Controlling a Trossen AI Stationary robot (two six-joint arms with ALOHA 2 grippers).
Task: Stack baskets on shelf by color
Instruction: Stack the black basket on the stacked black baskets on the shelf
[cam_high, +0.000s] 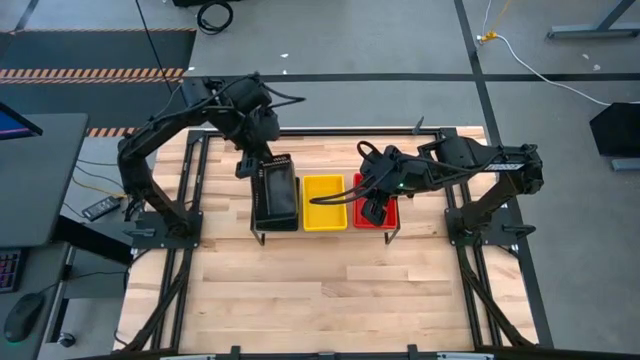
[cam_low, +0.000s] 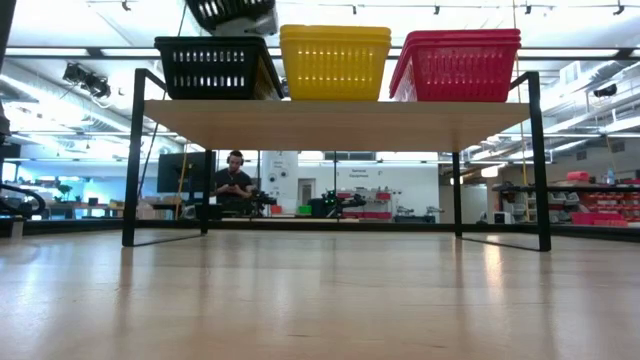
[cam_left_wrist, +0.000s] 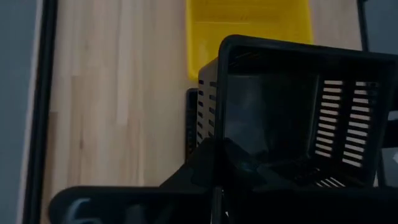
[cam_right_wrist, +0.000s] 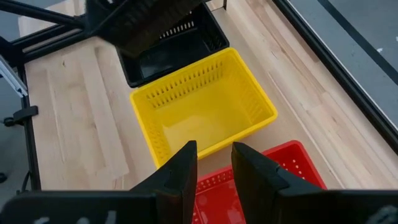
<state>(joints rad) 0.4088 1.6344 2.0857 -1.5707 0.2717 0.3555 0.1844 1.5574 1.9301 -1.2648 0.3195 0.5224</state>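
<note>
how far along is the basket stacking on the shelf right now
Nearly finished, it seems. On the shelf stand a black stack, a yellow stack and a red stack, and no loose baskets show on the table. In hand: the left gripper holds a black basket tilted over the black stack. Left: seat it and let go. The right gripper hangs open over the red stack.

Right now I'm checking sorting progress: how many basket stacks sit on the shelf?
3 on the wooden-topped shelf: black plastic mesh baskets at one end, yellow ones in the middle, red ones at the other. Nested baskets within each may be hidden.
</note>
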